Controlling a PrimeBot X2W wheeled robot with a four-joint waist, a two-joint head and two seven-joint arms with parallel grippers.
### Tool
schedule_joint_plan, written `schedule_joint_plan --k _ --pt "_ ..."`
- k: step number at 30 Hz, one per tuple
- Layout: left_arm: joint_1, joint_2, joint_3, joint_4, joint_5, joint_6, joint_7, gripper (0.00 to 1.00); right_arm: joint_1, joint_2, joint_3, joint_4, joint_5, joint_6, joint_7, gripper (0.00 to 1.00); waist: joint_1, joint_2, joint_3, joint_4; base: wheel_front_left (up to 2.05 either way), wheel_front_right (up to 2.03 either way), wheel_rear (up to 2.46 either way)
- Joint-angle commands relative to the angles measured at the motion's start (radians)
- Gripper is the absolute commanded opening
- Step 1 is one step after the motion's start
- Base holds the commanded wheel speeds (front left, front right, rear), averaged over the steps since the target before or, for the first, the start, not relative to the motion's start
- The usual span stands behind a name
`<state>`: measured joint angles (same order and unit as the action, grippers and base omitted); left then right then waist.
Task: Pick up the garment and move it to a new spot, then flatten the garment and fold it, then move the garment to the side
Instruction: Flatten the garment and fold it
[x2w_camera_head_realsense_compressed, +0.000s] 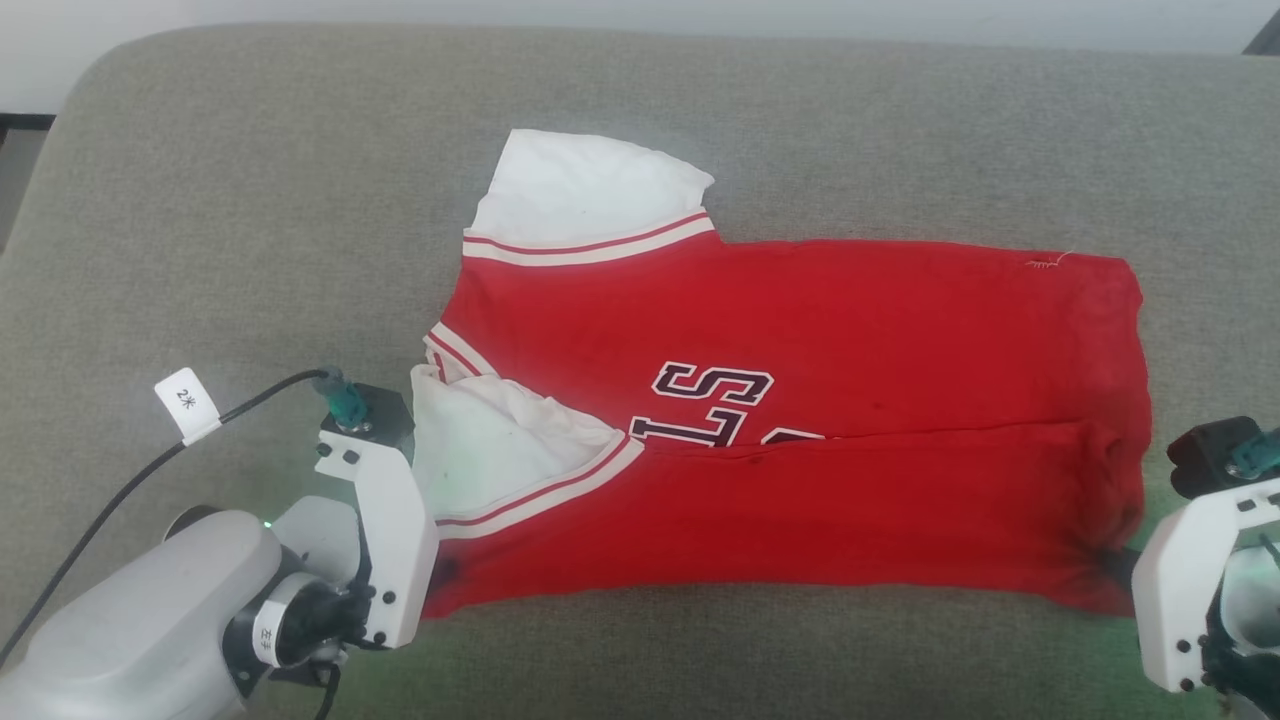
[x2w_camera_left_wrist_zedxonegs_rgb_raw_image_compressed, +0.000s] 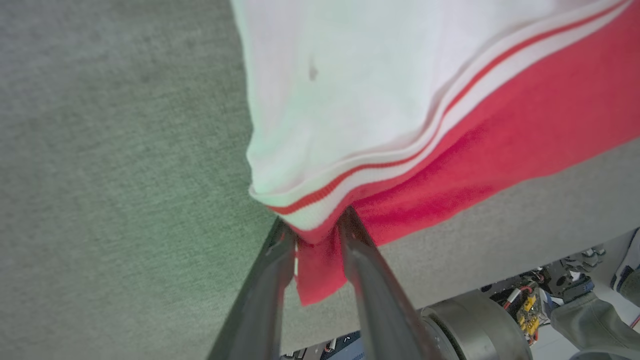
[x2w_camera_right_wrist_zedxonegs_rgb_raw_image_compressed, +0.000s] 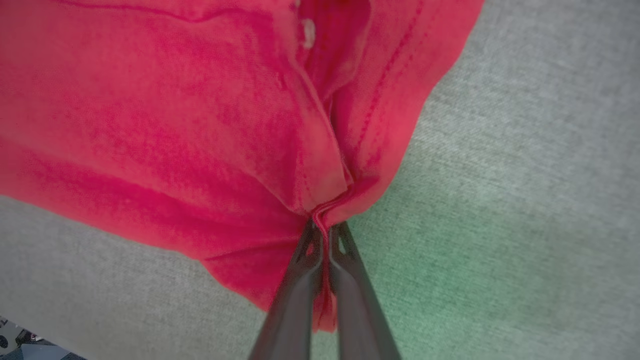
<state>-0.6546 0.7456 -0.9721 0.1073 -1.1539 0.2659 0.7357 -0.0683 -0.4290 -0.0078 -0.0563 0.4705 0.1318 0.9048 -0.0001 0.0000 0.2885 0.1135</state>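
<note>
A wide stretch of bare grey cushion (x2w_camera_head_realsense_compressed: 250, 200) is seen to the left of the garment (x2w_camera_head_realsense_compressed: 850, 320), crossed only by a black cable (x2w_camera_head_realsense_compressed: 120, 490) with a white tag (x2w_camera_head_realsense_compressed: 187, 403). The garment's near-left corner is being let go by the left gripper (x2w_camera_left_wrist_zedxonegs_rgb_raw_image_compressed: 317, 225), with the jaws opening around red cloth just below the striped white trim. There the corner is raised a little, and the cushion's front edge runs close behind it.

The garment is spread lengthwise across the middle of the cushion. White lining is turned out at its left end, and its near long side is folded over up to the dark lettering. Beyond its far edge much open cushion is left; before its near edge only a narrow strip is bare.

The garment's near-right corner is pinched by the right gripper (x2w_camera_right_wrist_zedxonegs_rgb_raw_image_compressed: 325, 227), the jaws pressed together on bunched red layers. To the right of the garment a narrower margin of cushion is left.
</note>
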Motion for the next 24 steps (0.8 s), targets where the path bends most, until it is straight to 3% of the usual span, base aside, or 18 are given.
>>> schedule_joint_plan --k 1,2,8,16,18,24 --pt "0.000 -0.004 -0.005 0.015 0.013 -0.006 -0.010 1.00 -0.002 0.008 0.013 0.032 -0.008 -0.002 -0.007 0.90 0.0001 0.0000 -0.001 -0.002 0.00 0.00 0.00" --pt "-0.003 -0.008 -0.003 0.025 0.013 -0.008 -0.013 1.00 -0.009 0.009 0.020 0.044 -0.010 -0.002 -0.016 1.00 0.0001 0.0000 -0.002 -0.003 0.00 0.00 0.00" --pt "-0.035 -0.001 0.004 0.019 0.023 -0.010 -0.007 1.00 -0.025 0.001 0.033 0.079 -0.007 -0.002 -0.058 1.00 0.0001 0.0000 -0.016 -0.006 0.00 0.00 0.00" --pt "-0.126 0.058 0.029 -0.099 0.082 0.007 0.009 1.00 -0.032 0.007 -0.029 -0.018 -0.023 -0.002 -0.120 1.00 0.0001 0.0000 -0.029 -0.029 0.00 0.00 0.00" --pt "-0.159 0.067 0.041 -0.115 0.090 0.010 0.012 1.00 -0.045 0.017 -0.052 -0.056 -0.037 -0.002 -0.152 1.00 0.0001 0.0000 -0.024 -0.042 0.00 0.00 0.00" --pt "-0.278 0.061 0.080 -0.072 0.136 -0.047 -0.020 1.00 -0.109 0.072 -0.080 -0.154 -0.096 -0.002 -0.358 1.00 0.0001 0.0000 0.013 -0.102 0.00 0.00 0.00"
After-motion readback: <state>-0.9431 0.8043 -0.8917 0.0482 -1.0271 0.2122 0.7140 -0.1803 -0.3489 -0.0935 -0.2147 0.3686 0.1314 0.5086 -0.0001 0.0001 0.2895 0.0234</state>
